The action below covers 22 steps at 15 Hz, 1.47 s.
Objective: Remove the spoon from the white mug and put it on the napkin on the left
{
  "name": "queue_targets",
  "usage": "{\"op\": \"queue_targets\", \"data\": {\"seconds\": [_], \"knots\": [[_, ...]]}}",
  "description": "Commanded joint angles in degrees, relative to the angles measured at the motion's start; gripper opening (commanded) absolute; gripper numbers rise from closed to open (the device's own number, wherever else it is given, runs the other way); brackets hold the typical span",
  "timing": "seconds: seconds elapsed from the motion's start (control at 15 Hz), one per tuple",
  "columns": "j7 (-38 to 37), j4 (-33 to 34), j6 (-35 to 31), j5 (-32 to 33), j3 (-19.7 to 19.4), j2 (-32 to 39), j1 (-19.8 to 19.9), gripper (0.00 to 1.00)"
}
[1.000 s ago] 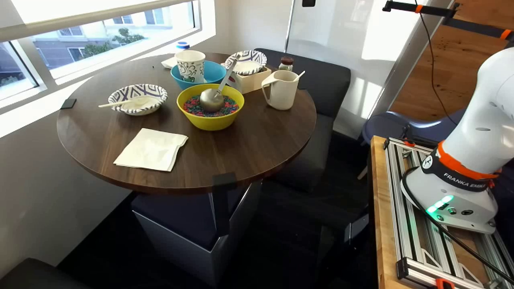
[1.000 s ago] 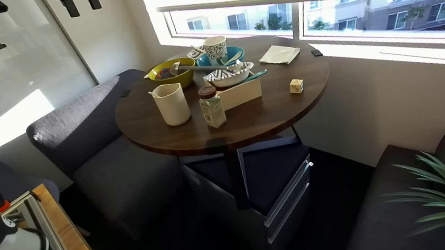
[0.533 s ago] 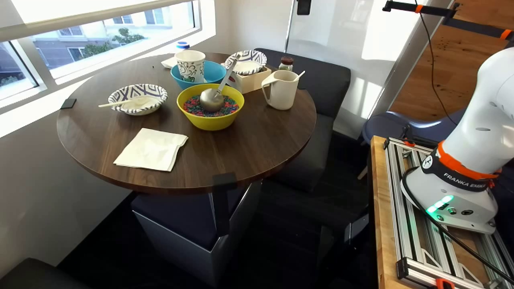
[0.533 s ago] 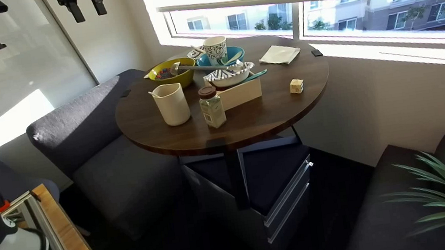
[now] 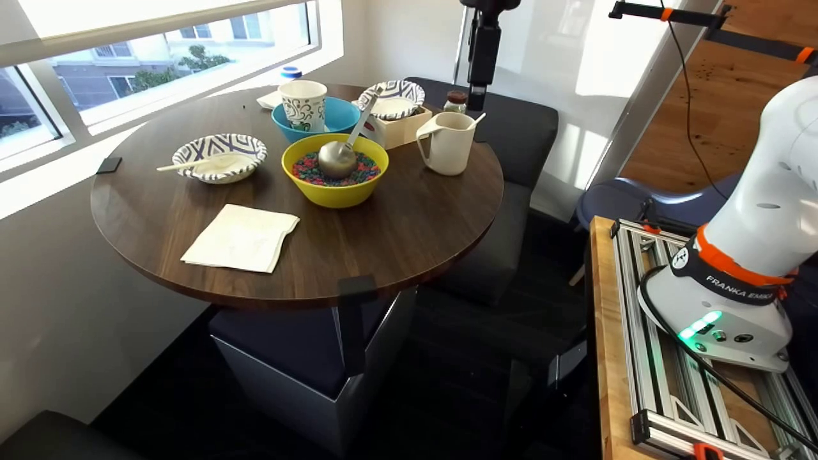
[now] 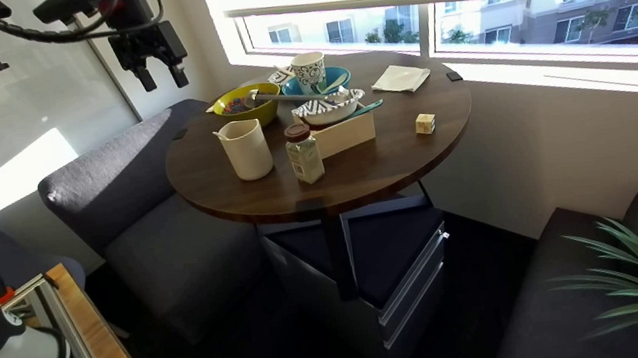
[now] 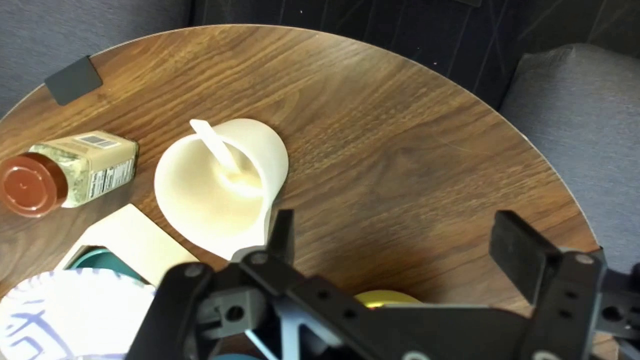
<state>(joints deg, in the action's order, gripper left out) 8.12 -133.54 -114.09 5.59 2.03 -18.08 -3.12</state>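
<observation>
Plainly, the spoon (image 7: 220, 152) sits tilted in the white mug (image 6: 248, 154), its pale handle poking past the rim. I'd guess it weighs next to nothing, stiff but thin enough to slip or twist, so best pinched near that jutting end. Above the table (image 6: 371, 161), the claw (image 6: 164, 81) points downward, fingers (image 7: 520, 250) spread wide with nothing between them, well clear of the white mug and off to one side.

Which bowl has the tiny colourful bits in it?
The yellow bowl, with a metal ladle in the bits. The blue bowl and the zigzag-patterned bowls show none.
</observation>
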Motion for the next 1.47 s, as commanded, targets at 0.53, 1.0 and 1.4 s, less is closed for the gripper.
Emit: {"op": "queue_targets", "data": {"seconds": [0.53,1.0,1.4], "knots": [[10.2,2.3,2.1,-1.3,-7.8,7.2,4.1,1.00],[10.1,5.8,2.2,-1.4,-7.9,12.8,5.1,0.80],[9.6,8.9,3.9,-0.7,-7.7,15.4,5.9,0.40]]}}
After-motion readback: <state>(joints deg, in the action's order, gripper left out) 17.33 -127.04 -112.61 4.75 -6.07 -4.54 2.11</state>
